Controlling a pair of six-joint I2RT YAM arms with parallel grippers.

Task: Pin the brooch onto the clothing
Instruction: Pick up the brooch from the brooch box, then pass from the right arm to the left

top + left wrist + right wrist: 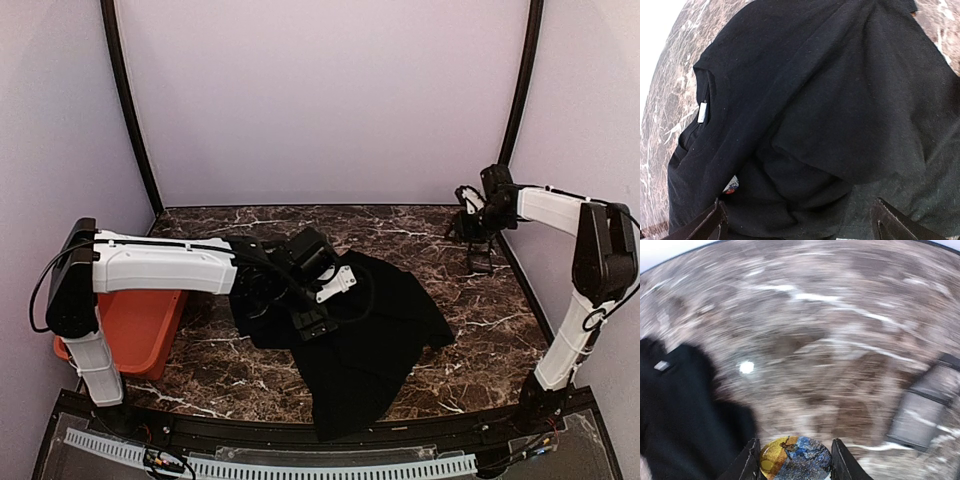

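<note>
Marble table (pixel 455 290): dark brown, white veining.

T-shirt (pixel 385 340): black, crumpled at mid-table, not spread flat. In the top view its long axis runs from the bunched part under the left arm down toward the near edge, slanting a little right, and one lobe reaches out to the right. In the left wrist view the collar opens toward the left of that view, with a white label (pixel 702 112) inside it. A sliver of coloured print (pixel 731 187) peeks from a fold.

Orange bin (pixel 135 330): at the table's left edge, apart from the shirt.

Left gripper (pixel 799 222): above the shirt's folds, jaws spread wide, nothing between them.

Right gripper (pixel 794 449): far right of the table, well apart from the shirt. Its jaws are closed partway on the brooch (pixel 797 461).

Brooch: a round disc in yellow and blue, face toward the wrist camera (round, so no long axis to note; this view is blurred).
</note>
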